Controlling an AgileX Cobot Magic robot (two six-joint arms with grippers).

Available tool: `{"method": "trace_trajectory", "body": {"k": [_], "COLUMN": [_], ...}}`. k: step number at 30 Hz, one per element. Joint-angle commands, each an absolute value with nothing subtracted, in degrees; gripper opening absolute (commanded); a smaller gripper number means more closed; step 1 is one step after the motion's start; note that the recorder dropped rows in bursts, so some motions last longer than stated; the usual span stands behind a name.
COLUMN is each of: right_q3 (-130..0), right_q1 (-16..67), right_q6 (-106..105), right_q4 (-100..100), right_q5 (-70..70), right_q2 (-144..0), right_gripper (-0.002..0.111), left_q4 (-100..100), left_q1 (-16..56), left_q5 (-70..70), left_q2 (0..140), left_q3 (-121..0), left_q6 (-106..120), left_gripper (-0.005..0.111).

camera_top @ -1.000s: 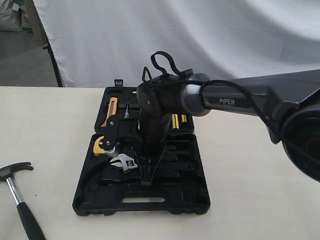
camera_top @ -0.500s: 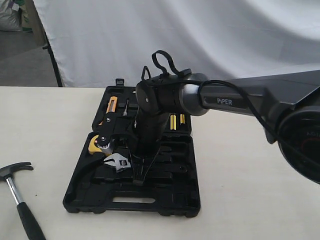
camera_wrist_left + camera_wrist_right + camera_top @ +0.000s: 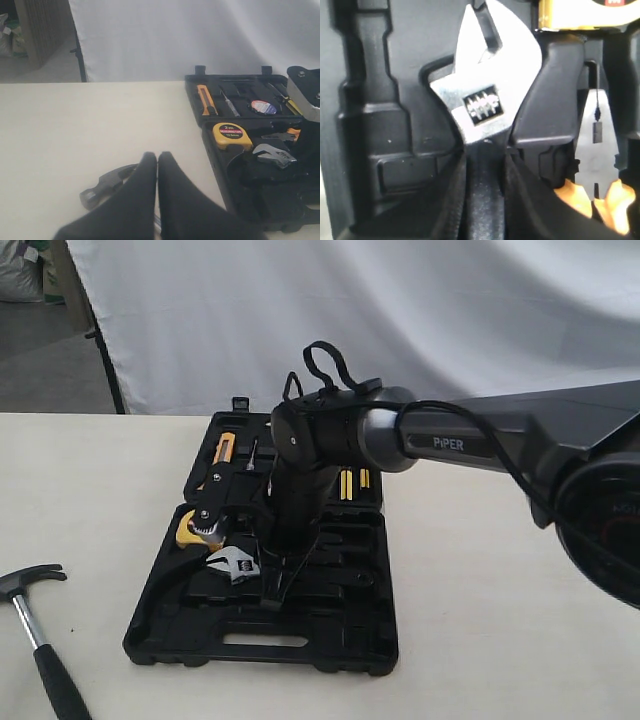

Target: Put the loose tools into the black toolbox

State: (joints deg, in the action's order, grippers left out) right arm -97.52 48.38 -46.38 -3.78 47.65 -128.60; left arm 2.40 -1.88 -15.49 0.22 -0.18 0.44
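The black toolbox (image 3: 300, 645) lies open in the middle of the table. My right gripper (image 3: 276, 592) reaches down into its near half and is shut on the black handle of the adjustable wrench (image 3: 487, 95), whose silver head (image 3: 232, 563) rests over a recess. In the right wrist view the handle runs between the two fingers (image 3: 452, 200). The claw hammer (image 3: 35, 615) lies on the table left of the case. My left gripper (image 3: 157, 156) is held nearly level, shut and empty, well above the table. The small tape roll (image 3: 263, 107) sits in the far half.
A yellow tape measure (image 3: 190, 530) sits in the case beside the wrench head. Orange-handled pliers (image 3: 595, 150) lie in a recess close to my right fingers. An orange knife (image 3: 226, 450) and screwdrivers fill the far half. A white backdrop hangs behind the table.
The toolbox has slid to the left and turned a little, together with my right gripper and the wrench. The hammer has not moved.
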Motion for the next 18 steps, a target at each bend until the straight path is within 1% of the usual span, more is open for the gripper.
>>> {"method": "trace_trajectory", "body": {"k": [1, 3, 4, 6, 18], "right_q3": [-97.8, -97.8, -97.8, -97.8, -98.0], "right_q1": [48.2, 48.2, 48.2, 48.2, 48.2], "right_q6": [-45.4, -45.6, -45.7, -45.7, -45.7], "right_q4": [-4.9, -4.9, -4.9, -4.9, -6.1], "right_q5": [47.5, 48.5, 48.7, 48.9, 48.0], "right_q2": [-128.9, -128.6, -128.3, -127.5, -124.0], "right_gripper": [0.06, 0.075, 0.081, 0.085, 0.084], "left_q4": [2.1, 2.1, 2.1, 2.1, 2.1], "left_q1": [-1.4, -1.4, -1.4, -1.4, -1.4], "left_q5": [-15.4, -15.4, -15.4, -15.4, -15.4], "left_q2": [0.0, 0.0, 0.0, 0.0, 0.0], "left_q3": [0.0, 0.0, 0.0, 0.0, 0.0], "left_q6": [0.0, 0.0, 0.0, 0.0, 0.0], "left_gripper": [0.001, 0.001, 0.001, 0.001, 0.001]}}
